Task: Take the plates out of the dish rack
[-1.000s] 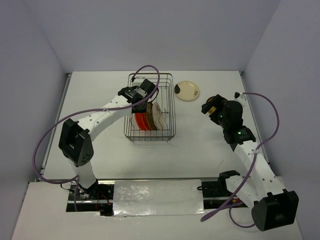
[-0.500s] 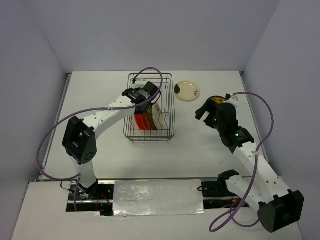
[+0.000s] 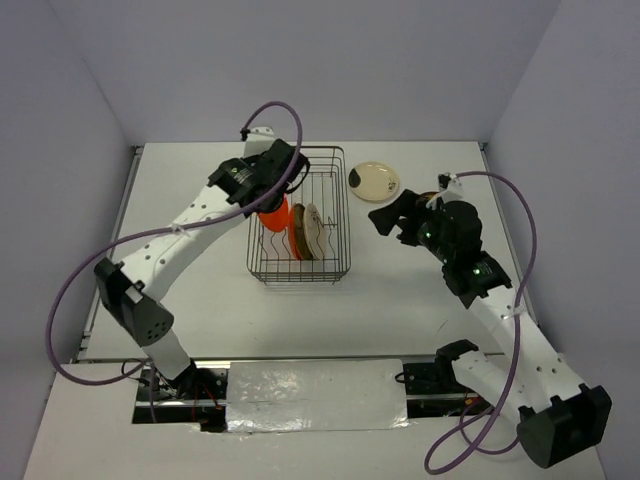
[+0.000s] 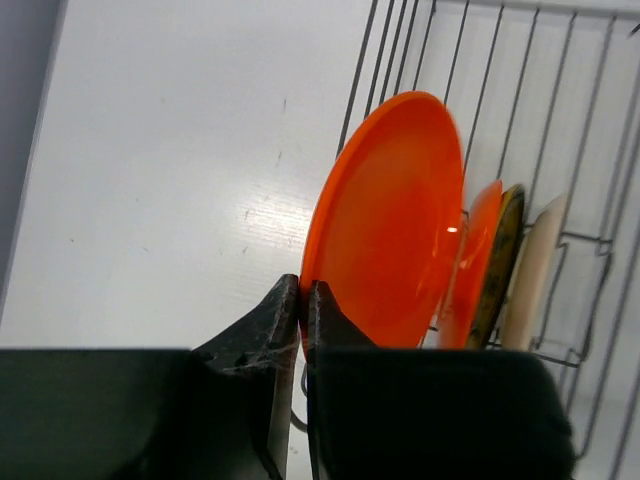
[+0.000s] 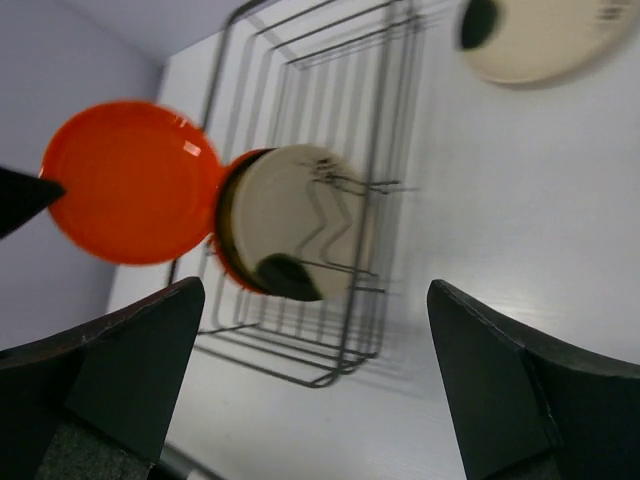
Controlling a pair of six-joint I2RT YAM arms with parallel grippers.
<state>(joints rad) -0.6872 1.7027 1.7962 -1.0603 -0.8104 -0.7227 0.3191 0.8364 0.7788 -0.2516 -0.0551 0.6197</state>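
While the left claw (image 4: pixel 303 290) pinches an orange plate (image 4: pixel 385 220) beside three racked plates (image 4: pixel 482 265), the right claw (image 5: pixel 315 290) gapes wide.

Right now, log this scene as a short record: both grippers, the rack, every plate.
left gripper: shut on held orange plate, pinching its rim
right gripper: open, empty, facing the dish rack
standing in rack: second orange plate, dark plate, racked cream plate
on table: flat cream plate with a dark blotch, right of the rack
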